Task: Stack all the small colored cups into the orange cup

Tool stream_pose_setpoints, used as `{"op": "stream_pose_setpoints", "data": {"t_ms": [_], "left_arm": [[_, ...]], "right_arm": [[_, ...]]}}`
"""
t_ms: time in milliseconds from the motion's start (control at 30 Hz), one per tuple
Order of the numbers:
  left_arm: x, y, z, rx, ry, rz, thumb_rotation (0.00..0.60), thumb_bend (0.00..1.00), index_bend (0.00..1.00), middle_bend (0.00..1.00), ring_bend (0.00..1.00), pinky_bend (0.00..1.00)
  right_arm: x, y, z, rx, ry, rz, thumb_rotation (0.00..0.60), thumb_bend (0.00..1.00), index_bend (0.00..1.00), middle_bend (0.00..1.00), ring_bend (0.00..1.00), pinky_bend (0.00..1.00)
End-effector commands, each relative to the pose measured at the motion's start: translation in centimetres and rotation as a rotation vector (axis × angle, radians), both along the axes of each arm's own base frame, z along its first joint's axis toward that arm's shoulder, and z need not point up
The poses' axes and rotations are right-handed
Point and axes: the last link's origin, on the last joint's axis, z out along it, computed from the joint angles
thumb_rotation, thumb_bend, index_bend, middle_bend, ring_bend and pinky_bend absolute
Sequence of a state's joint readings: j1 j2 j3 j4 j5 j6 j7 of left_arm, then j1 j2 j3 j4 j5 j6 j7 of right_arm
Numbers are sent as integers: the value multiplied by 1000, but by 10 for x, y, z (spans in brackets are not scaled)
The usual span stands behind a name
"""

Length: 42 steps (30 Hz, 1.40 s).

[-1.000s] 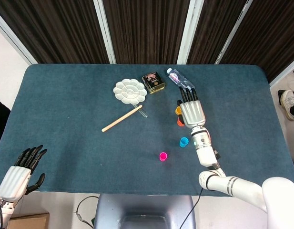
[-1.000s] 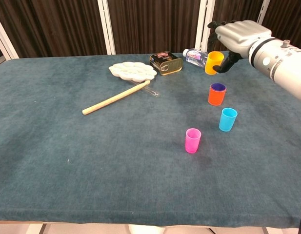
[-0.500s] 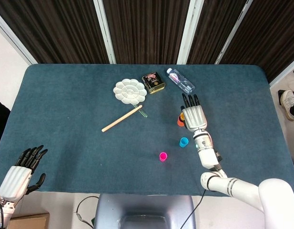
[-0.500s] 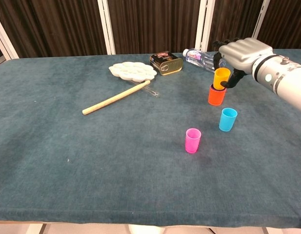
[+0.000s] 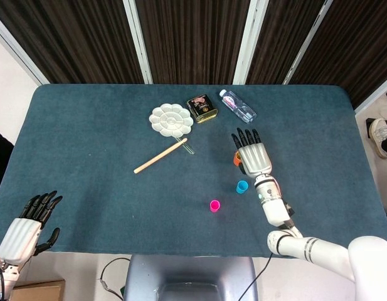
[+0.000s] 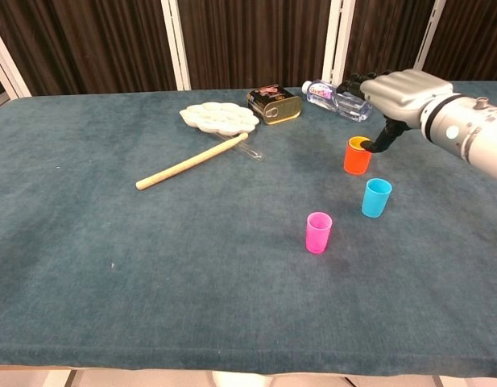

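Observation:
The orange cup [image 6: 357,160] stands right of the table's middle, with a yellow cup [image 6: 358,143] nested in it so only the yellow rim shows. My right hand [image 6: 403,87] hovers just above and right of it, fingers stretched flat and the thumb pointing down at the yellow rim. In the head view this right hand [image 5: 253,157] hides most of the orange cup [image 5: 236,160]. A blue cup [image 6: 377,197] and a pink cup [image 6: 318,232] stand upright nearer the front. My left hand [image 5: 27,226] hangs off the table's front left corner, fingers apart, holding nothing.
A white paint palette [image 6: 219,118], a dark tin [image 6: 274,103] and a water bottle lying on its side [image 6: 333,95] sit at the back. A wooden stick [image 6: 192,162] lies slanted left of the cups.
My right hand brought the yellow cup down from the back into the orange cup and let go; its fingers have spread flat above the stack. The left hand has not moved.

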<state>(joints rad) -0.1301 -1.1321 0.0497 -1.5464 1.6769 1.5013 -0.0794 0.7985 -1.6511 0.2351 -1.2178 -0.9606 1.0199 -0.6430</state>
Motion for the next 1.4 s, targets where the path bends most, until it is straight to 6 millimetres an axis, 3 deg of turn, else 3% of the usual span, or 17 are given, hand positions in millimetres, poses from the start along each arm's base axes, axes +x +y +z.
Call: {"op": "stream_pose_setpoints", "data": {"t_ms": [33, 233, 333, 567, 967, 1400], "left_arm": [[0, 0, 0, 0, 1, 0, 600, 461, 0, 0, 0, 78], [1, 0, -2, -5, 5, 0, 600, 460, 0, 0, 0, 78], [2, 0, -4, -9, 8, -3, 600, 460, 0, 0, 0, 78], [3, -1, -6, -18, 10, -9, 600, 461, 0, 0, 0, 78], [2, 0, -4, -16, 5, -4, 600, 461, 0, 0, 0, 79], [1, 0, -4, -14, 2, -3, 600, 460, 0, 0, 0, 78]], "right_arm": [[4, 28, 18, 54, -94, 63, 600, 457, 217, 1, 0, 0], [-6, 74, 34, 184, -74, 138, 600, 457, 308, 1, 0, 0], [-15, 83, 32, 222, -20, 128, 600, 457, 322, 1, 0, 0], [-31, 78, 15, 259, 31, 83, 600, 457, 381, 1, 0, 0], [-36, 64, 0, 241, 47, 59, 600, 457, 433, 2, 0, 0], [-34, 58, -5, 208, 39, 43, 600, 457, 635, 35, 0, 0]]}}
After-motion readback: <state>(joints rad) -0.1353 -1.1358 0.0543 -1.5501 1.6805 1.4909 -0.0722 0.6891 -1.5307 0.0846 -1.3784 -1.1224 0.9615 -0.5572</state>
